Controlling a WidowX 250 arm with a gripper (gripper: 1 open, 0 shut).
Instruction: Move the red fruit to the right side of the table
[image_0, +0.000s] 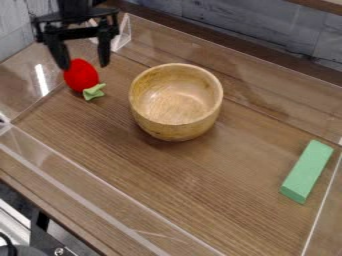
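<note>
My hand (75, 52) hung wide open, empty, over the toy strawberry (82, 73); probably light, slick—pinch its red middle.

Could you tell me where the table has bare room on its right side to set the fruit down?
Bare wood lies between the bowl and the green block, and along the near wall. It is crowded at far left, where the open gripper hangs over the fruit.

I'm working a lab test bench. The wood-grain table (174, 180) has low clear acrylic walls (80, 190) fencing it. A grey brick wall (267, 25) stands at twelve o'clock.
</note>
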